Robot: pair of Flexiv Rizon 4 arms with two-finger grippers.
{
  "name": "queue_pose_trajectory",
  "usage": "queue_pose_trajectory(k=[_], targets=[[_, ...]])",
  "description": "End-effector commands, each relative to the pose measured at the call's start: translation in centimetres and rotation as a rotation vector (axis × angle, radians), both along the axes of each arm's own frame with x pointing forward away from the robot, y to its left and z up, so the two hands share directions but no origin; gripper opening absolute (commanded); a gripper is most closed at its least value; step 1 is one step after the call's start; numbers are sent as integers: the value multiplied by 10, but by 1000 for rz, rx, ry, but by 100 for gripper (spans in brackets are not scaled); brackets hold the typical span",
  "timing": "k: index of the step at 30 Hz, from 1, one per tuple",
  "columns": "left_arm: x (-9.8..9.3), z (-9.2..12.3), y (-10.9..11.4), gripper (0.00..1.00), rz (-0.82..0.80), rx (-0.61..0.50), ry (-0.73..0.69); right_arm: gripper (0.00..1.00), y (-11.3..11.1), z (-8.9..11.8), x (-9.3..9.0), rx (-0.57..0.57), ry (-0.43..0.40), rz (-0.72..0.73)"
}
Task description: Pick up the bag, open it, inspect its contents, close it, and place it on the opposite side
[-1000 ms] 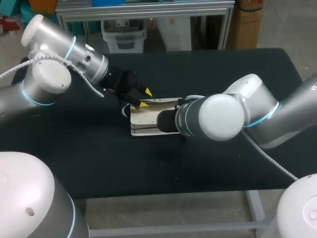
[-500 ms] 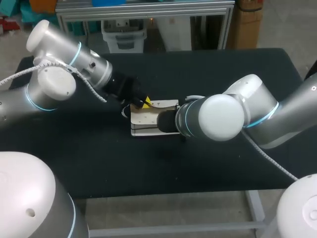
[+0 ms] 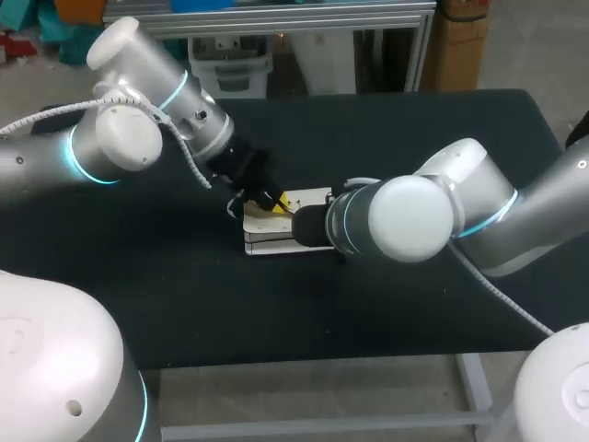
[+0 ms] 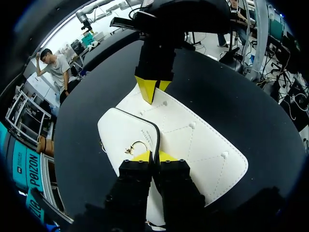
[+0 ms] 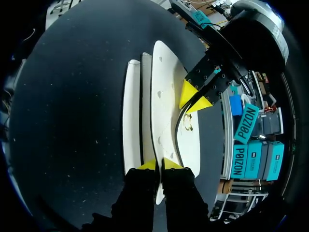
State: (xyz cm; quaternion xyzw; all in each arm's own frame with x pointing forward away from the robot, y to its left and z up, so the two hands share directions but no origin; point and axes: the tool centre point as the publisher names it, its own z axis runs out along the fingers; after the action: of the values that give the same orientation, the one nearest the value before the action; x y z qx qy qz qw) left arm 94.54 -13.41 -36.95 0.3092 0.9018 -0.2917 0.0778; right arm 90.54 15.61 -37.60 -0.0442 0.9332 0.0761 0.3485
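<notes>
- Bag (image 3: 267,235), white and flat, lies near the middle of your black table (image 3: 184,304), with its dark-edged flap and small gold ring clasp (image 4: 136,146) facing up.
- Your left gripper (image 4: 155,157) sits at the flap end beside the clasp, fingers pressed nearly together and pinching the flap's edge.
- Your right gripper (image 5: 159,165) sits at the opposite end, fingers likewise closed on the bag's thin edge.
- The two grippers face each other across the bag, apart and not touching.

Left arm (image 3: 138,120), right arm (image 3: 414,216) (flanking bag (image 3: 267,238)), table (image 3: 276,313) front open
</notes>
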Motion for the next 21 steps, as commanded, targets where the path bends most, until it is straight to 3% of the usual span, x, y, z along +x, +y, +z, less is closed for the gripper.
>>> queue_pose_trajectory(k=[1,6,7,8,9,10,15,17,21], targets=[[3,-5,2,0,-3,8,11,0,-3,-3,-3,23,-116,-9],[2,1,11,3,19,-6,1,0,-3,-4,-2,25,-112,-10],[2,3,12,11,21,-12,-1,8,-3,-4,-2,26,-111,-9],[2,5,14,25,24,-22,-3,15,-3,-4,-2,26,-111,-8],[2,7,15,39,29,-28,-7,15,-3,-4,-2,27,-112,-8],[2,9,15,44,31,-39,-11,15,-3,-4,-1,27,-112,-8],[3,21,18,60,38,-99,-21,13,-3,-2,-1,26,-115,-7],[4,25,18,72,44,-123,-26,13,-3,-2,-2,25,-116,-7],[6,32,19,77,56,-176,-22,18,-2,-1,-2,25,-118,-7]])
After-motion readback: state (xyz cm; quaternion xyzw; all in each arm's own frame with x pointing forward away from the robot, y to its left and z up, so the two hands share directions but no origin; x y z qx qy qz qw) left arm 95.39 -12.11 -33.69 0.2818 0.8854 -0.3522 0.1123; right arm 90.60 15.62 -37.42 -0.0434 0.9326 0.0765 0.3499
